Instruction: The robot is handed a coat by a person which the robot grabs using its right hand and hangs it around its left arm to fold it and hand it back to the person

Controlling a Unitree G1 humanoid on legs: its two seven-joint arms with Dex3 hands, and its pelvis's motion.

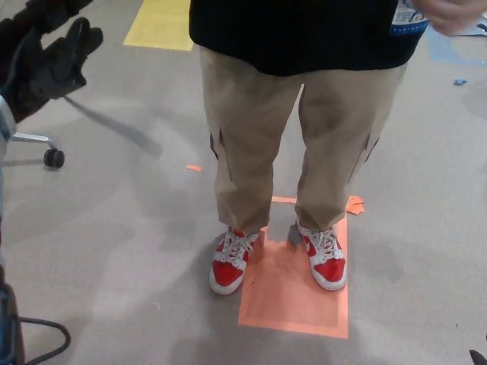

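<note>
— Where is the coat at this moment?
— I do not find the dark coat anywhere in my head view. The left robot hand (52, 62), black with thick fingers, is raised at the upper left. Its fingers are spread and hold nothing, and no cloth lies over that arm. The right robot hand is outside the picture but for its fingertips at the bottom right corner.
— Then is the task finished?
— I judge it is near its end, or the coat is somewhere out of view; I cannot tell which. The person (259, 129) in black sweater and beige trousers stands close before me.
— And the room?
— There is no surface, only the grey floor (114, 228). The red and white sneakers (327, 258) stand at an orange rectangle (293, 296). A yellow rectangle (161, 24) lies farther off, and a chair wheel (53, 157) is at the left.
</note>
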